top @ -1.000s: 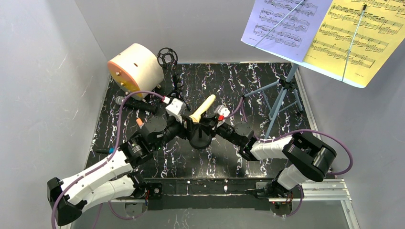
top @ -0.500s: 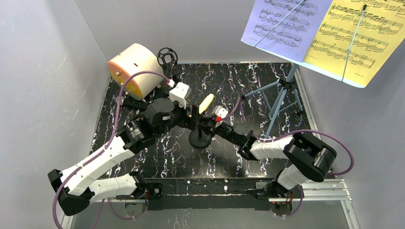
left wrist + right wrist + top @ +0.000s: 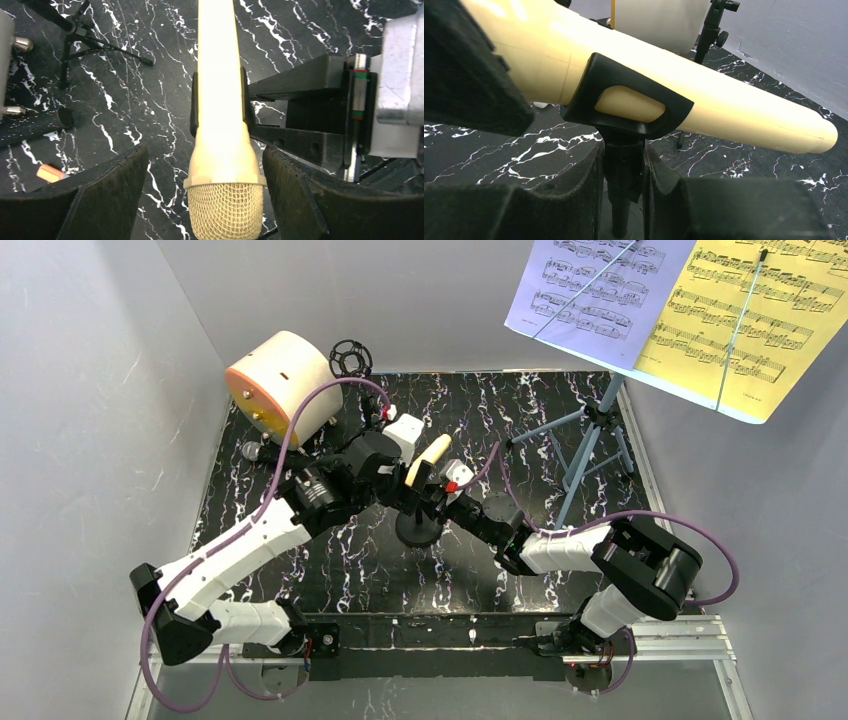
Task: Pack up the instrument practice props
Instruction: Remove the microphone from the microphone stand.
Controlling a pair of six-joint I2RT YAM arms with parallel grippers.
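While right gripper clamps the pole below its clip, left gripper is open, straddling head of the cream mic.

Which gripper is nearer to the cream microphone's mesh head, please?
Left. The left gripper straddles the mesh head of the cream microphone, open fingers either side, apart from it. The right gripper sits lower, shut on the round-base mic pole just under the clip.

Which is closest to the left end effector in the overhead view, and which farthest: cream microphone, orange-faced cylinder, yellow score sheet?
1. Cream microphone, in the middle, between the fingers of the left end effector.
2. Orange-faced cylinder, back left.
3. Yellow score sheet, far right.
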